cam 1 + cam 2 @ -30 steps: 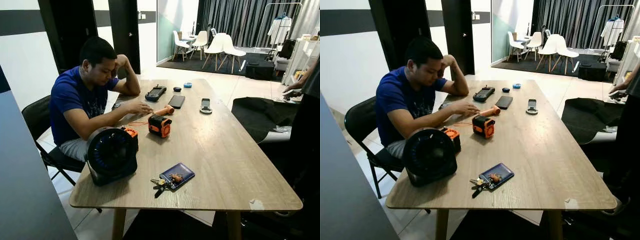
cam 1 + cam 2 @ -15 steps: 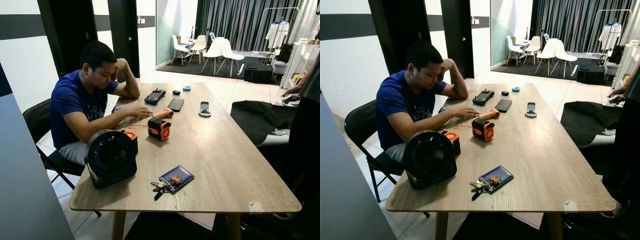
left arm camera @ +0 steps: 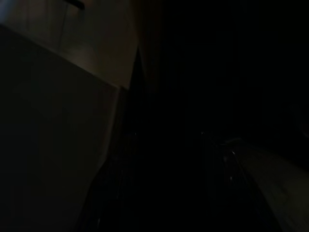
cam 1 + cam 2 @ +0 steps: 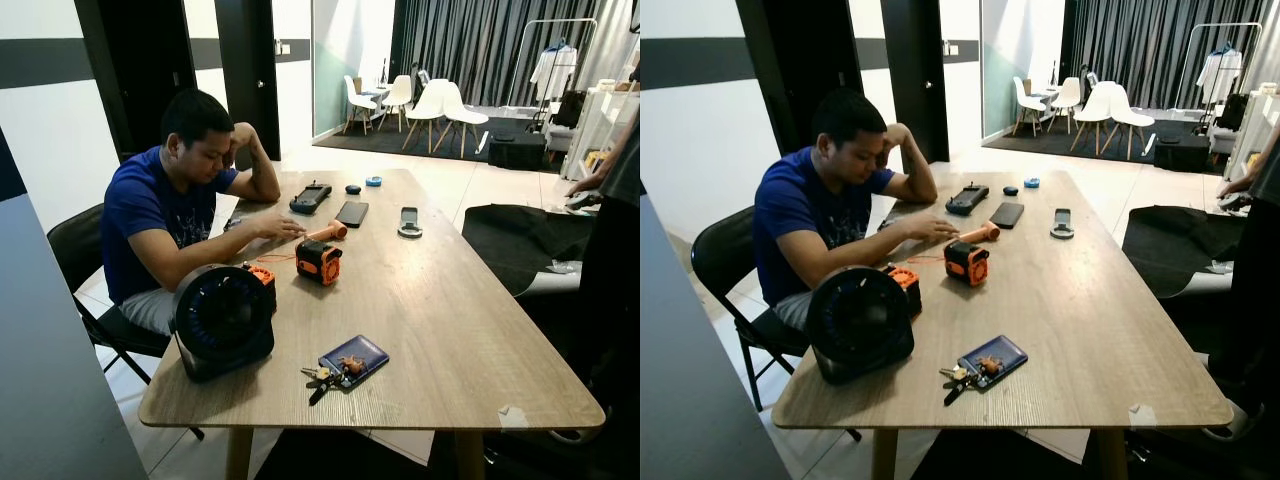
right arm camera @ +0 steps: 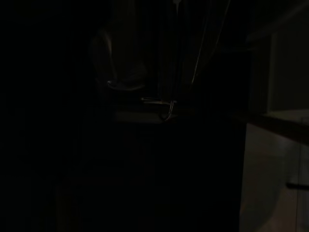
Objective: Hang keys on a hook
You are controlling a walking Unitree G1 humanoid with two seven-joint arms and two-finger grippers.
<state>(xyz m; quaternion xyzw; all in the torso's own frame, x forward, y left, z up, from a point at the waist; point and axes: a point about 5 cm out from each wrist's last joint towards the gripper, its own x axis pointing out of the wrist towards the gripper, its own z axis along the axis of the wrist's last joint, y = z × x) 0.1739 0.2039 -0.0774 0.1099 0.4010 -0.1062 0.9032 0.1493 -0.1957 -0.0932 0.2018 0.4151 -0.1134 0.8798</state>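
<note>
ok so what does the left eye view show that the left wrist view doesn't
Left eye view: the keys beside a blue wallet near the front edge of the table, a black fan and a seated person. Left wrist view: nearly black, with a pale slanted surface I cannot identify. Shared: nothing I can match between them.

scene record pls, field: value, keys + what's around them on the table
keys: bunch lying on the table's near end, untouched
table: long wooden top
beside keys: dark blue card wallet, touching the bunch
left of keys: black round fan, standing near the table edge
mid table: orange-black tool
far end: phone, black handheld controller
person: seated at the table's left side, blue shirt, hand by the orange tool
wrist views: too dark to read
</note>
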